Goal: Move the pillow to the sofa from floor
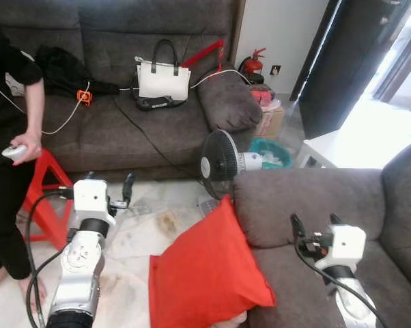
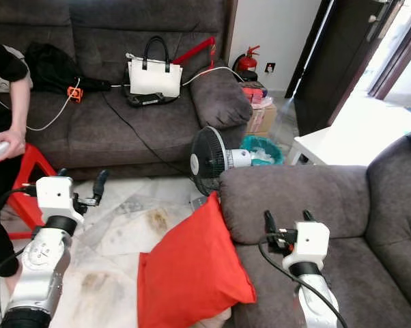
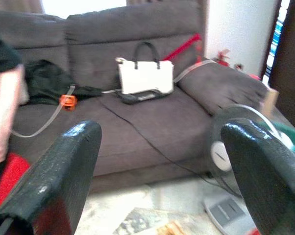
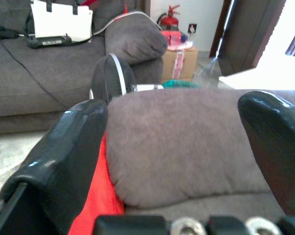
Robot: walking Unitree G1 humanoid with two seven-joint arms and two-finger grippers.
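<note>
The red pillow (image 1: 209, 273) is on the floor (image 1: 134, 232). It stands tilted and leans against the front of the near gray sofa (image 1: 308, 198), just below the sofa's arm. Its top corner points up beside that arm.

The left gripper (image 1: 110, 188) is up in the air over the floor, to the left of the pillow and apart from it. Its two black fingers (image 3: 64, 171) are spread wide and hold nothing.

The right gripper (image 1: 316, 224) hangs over the seat of the near sofa, close to the sofa's arm. Its fingers (image 4: 69, 147) are also spread wide with nothing between them. The pillow is just past the edge of the seat from it.

A black fan (image 1: 219, 164) stands on the floor behind the pillow. Farther back is a long gray sofa (image 1: 89, 130) with a white bag (image 1: 163, 80) on it. A person (image 1: 7, 137) in black stands at the left by a red stool (image 1: 45, 195) and holds a small white thing in one hand (image 1: 21, 147).
</note>
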